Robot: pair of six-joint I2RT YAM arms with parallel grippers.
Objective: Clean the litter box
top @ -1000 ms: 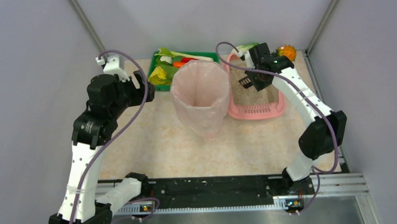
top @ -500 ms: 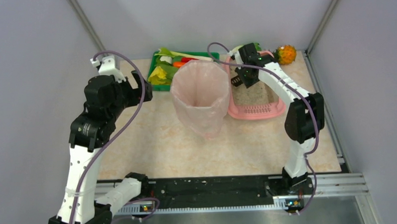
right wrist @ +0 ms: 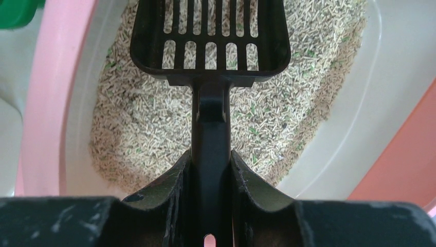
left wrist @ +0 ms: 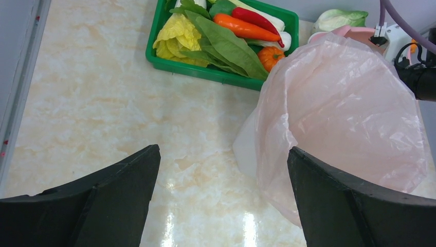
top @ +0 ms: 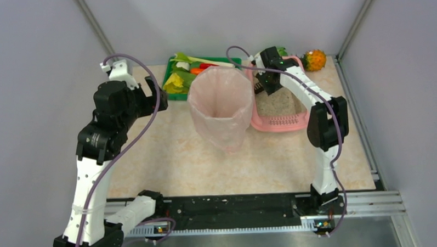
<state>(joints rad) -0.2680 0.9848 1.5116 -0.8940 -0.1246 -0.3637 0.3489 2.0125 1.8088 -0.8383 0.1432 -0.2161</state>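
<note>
The pink litter box stands at the back right, slotted grate at its near end, beige litter inside. My right gripper is shut on the handle of a black slotted scoop and holds it over the litter at the box's far left part. In the right wrist view the scoop's slotted head is empty and litter shows through the slots. My left gripper is open and empty, above the table left of the bag-lined bin.
The tall translucent pink bin stands mid-table, close to the litter box's left side. A green vegetable tray sits behind it. An orange spiky fruit lies at the back right corner. Grey walls close in both sides.
My right arm has swung left and toward the far end of the litter box, carrying the scoop lower over the litter. The left arm has hardly moved.
</note>
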